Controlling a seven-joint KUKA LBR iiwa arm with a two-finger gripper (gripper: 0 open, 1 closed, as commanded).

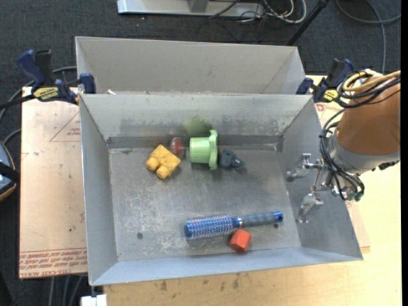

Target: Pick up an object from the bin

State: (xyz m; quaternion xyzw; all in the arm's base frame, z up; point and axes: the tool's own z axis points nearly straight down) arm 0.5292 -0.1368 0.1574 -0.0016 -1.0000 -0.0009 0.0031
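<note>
Grey bin [95,171] — gripper [296,196] splayed, empty

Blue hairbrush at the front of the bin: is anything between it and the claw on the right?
Nothing visible. Bare bin floor separates the open gripper from the blue hairbrush; the red block lies beside its bristles, off that line.

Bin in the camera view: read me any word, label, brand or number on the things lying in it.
No text can be read.
The yellow block, green spool, blue hairbrush, red block and the grey bin walls show no lettering.
The small dark piece beside the spool is too small to tell.
</note>
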